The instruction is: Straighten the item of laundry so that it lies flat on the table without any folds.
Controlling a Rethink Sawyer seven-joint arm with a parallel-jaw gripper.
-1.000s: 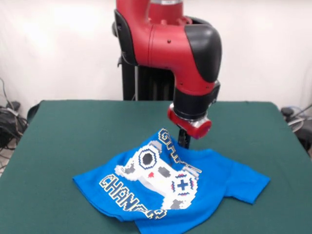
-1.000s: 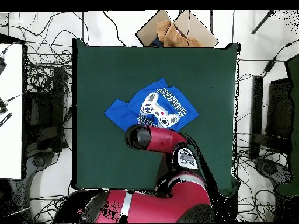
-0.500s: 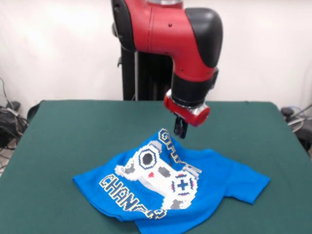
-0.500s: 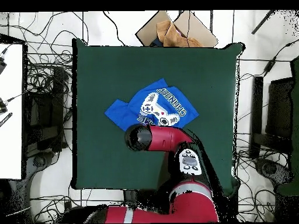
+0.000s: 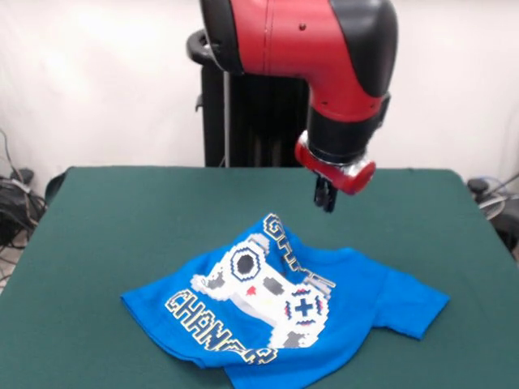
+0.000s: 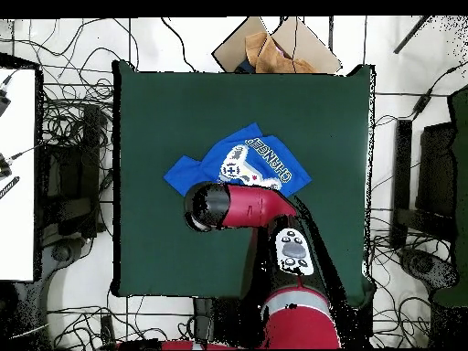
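In the front view, the blue T-shirt (image 5: 284, 312) is being shown lying crumpled on the green tabletop (image 5: 122, 235), toward the near edge and a little right of centre. Its far part is being held up in a peaked fold, so that the lettering is bent across the ridge, while one sleeve is spread flat to the right. The pincer (image 5: 326, 196) is being held in the air above the tabletop, just beyond the shirt's far edge and apart from the cloth; nothing is being gripped, and its two dark fingertips are being kept so close together that it reads as closed. Behind the tabletop, a pale wall and the black pedestal (image 5: 243, 121) are being seen, with cables (image 5: 16, 203) lying at the left edge.

In the overhead view, the shirt (image 6: 247, 164) is being seen near the tabletop's (image 6: 155, 101) centre, partly covered by the red arm (image 6: 242, 206). The pincer is being hidden under the arm. A cardboard box (image 6: 274, 46) holding brown crumpled material is being shown beyond the far edge, among many cables on the pale floor.
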